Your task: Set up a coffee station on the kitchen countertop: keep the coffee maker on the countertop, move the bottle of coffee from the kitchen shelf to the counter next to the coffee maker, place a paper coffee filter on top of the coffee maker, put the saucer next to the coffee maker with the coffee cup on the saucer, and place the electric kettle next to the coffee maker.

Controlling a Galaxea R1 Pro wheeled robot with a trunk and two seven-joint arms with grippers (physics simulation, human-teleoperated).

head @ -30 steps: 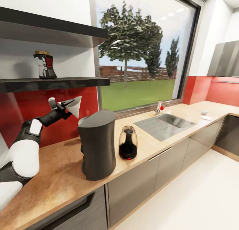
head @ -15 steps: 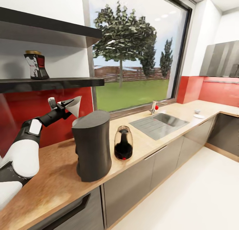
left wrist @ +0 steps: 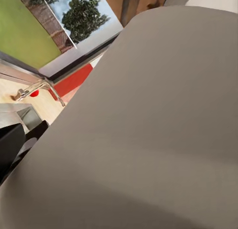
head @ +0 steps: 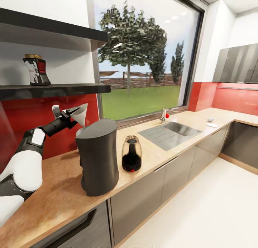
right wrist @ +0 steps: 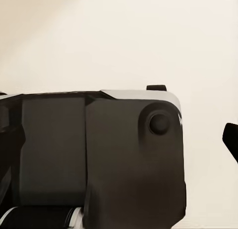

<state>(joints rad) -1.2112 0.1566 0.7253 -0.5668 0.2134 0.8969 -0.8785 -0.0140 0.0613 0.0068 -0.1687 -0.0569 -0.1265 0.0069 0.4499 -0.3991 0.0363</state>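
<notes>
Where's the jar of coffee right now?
In the head view, the jar of coffee stands at upper left on the lower black shelf, above the left gripper holding the paper filter.

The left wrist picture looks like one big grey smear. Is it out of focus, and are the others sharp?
Left wrist view: the held paper filter sits so close that it is a soft, featureless grey; the window corner behind stays fairly crisp. Head view: sharp, evenly daylit, straight lines bowed at the edges. Right wrist view: dark robot housing against plain cream.
</notes>
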